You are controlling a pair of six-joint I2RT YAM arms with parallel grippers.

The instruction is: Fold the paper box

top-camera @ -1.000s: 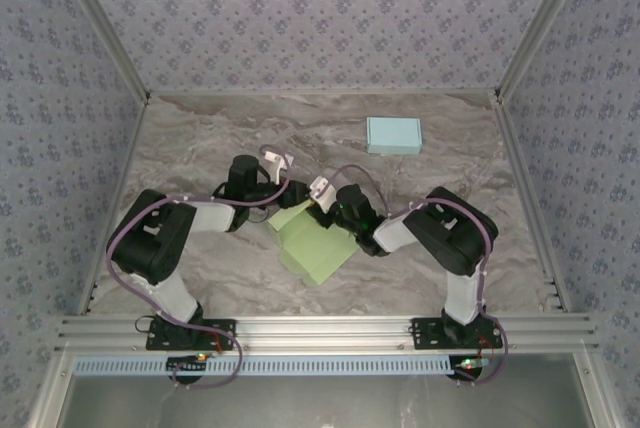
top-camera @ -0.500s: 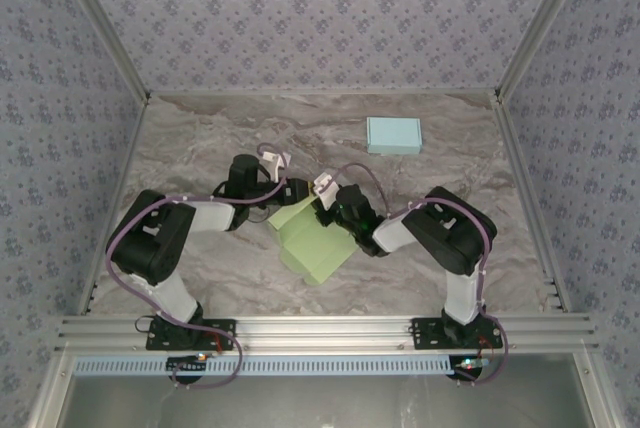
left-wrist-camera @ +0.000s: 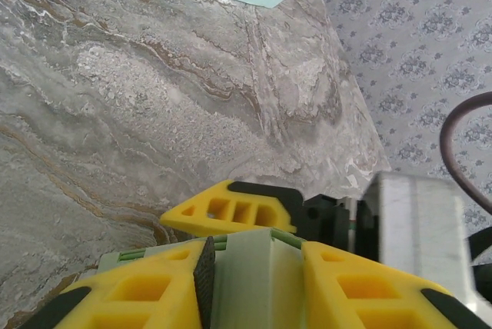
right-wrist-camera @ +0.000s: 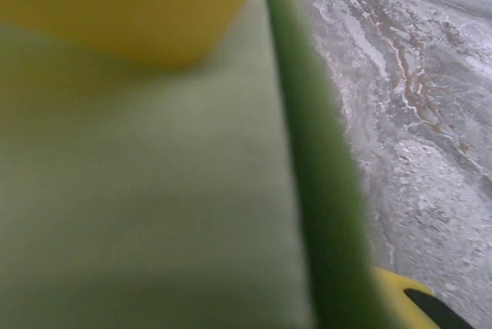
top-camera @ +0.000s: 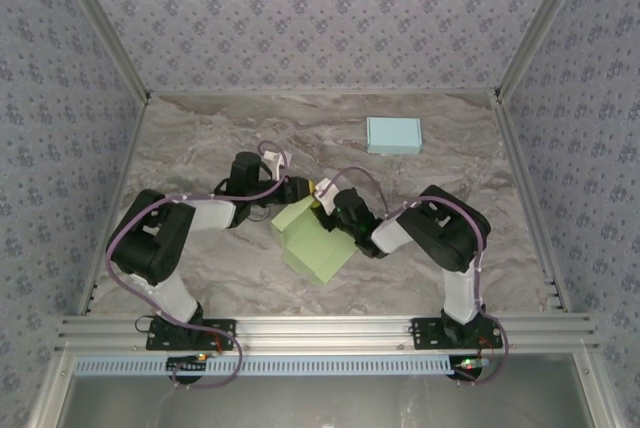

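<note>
Green card looks light and floppy; take the paper box (top-camera: pixel 312 243) by its far edge. There the left gripper (left-wrist-camera: pixel 244 283) pinches it; whether the right gripper (top-camera: pixel 321 194) clamps it, I cannot tell.

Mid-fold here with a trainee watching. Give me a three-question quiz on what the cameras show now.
1. True or false: the blue box lies nearer the arm bases than the green box.
2. What sits between the left tool's fingers? A) green paper B) a cable C) nothing
3. Fill in: the right tool meets the green box at its ____ side (near or far).
Key: 1 false; 2 A; 3 far.
</note>
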